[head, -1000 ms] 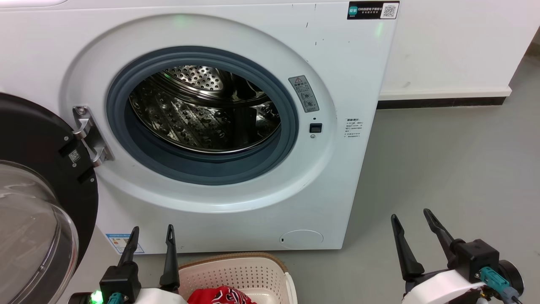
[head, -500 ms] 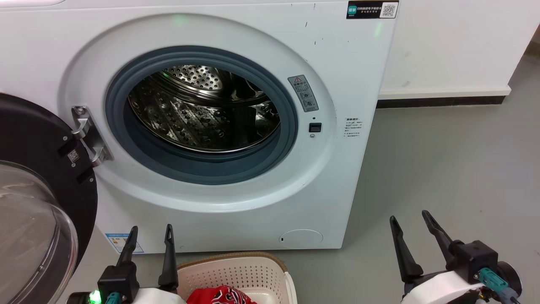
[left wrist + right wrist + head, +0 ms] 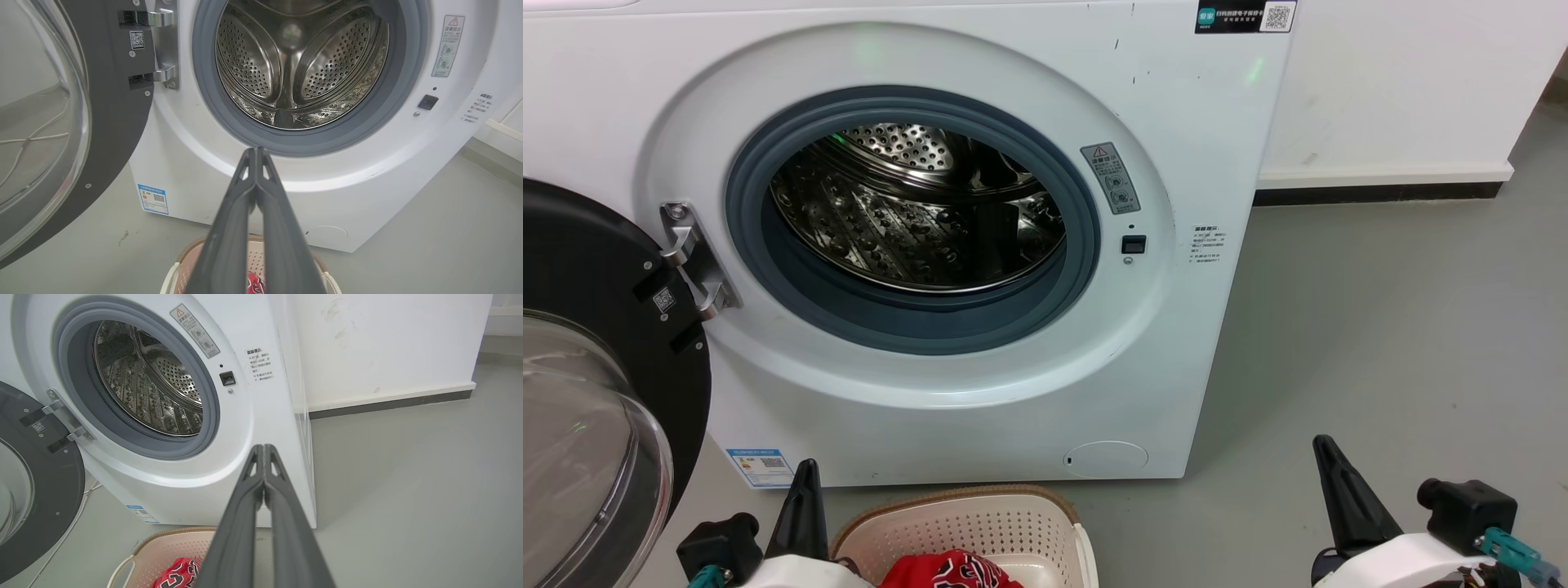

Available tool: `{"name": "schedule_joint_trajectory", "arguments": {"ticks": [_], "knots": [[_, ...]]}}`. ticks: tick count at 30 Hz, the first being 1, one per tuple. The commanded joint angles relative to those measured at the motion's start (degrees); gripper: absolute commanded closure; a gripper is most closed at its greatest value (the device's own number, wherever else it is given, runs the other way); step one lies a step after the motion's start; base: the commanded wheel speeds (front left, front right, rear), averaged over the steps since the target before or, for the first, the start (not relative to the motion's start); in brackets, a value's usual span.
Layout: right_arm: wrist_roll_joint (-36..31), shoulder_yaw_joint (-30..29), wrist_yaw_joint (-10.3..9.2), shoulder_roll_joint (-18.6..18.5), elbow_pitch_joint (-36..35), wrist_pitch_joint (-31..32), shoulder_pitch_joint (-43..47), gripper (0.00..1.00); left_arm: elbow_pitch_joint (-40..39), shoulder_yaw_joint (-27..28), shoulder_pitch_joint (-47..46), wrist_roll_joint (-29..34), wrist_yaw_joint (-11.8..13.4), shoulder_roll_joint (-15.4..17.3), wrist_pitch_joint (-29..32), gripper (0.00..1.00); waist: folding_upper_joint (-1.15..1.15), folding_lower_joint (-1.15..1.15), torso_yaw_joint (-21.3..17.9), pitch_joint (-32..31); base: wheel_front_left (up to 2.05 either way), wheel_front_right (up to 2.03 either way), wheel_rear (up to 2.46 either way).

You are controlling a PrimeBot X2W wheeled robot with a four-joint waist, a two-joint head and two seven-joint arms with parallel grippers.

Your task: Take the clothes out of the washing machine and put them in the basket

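While beside the basket [image 3: 956,493] rim, left fingers [image 3: 231,228] together.

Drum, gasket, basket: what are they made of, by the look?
Drum: likely stainless steel; bright, mirror-like reflections, punched holes.
Gasket: looks like grey rubber; matte, no glare, soft rounded lip.
Basket: probably moulded cream plastic; even rows of holes, slight sheen.

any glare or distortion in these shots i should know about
Head view: faint green glints on the washing machine front, bright speckled highlights in the drum. Left wrist view: pale sheen on the door glass; the shut left gripper looms large and looks soft near the lens. Right wrist view: wide-angle bend bows the machine's side edge.
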Motion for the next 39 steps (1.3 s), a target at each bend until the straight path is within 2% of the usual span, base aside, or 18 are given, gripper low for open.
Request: {"name": "schedule_joint_trajectory", "arguments": {"ticks": [1,20,39], "knots": [[2.59,-0.24,0.0,-0.42,-0.57,0.03,-2.09,1.0,-0.79,0.39,-1.84,-2.23,-0.38,0.13,0.42,1.0,0.0,0.0,0.02,0.03,0.0,0.0,0.0],[22.26,-1.43,-0.01,-1.26,1.68,1.85,-4.47,1.0,-0.26,1.54,-3.84,-20.9,-2.2,-0.16,4.66,1.0,0.0,0.0,0.42,0.59,0.0,0.0,0.0],[37.87,-2.85,-0.01,-1.61,3.47,3.63,-6.33,1.0,0.47,2.79,-5.67,-35.99,-3.7,-0.42,8.39,1.0,0.0,0.0,0.82,1.15,0.0,0.0,0.0]]}}
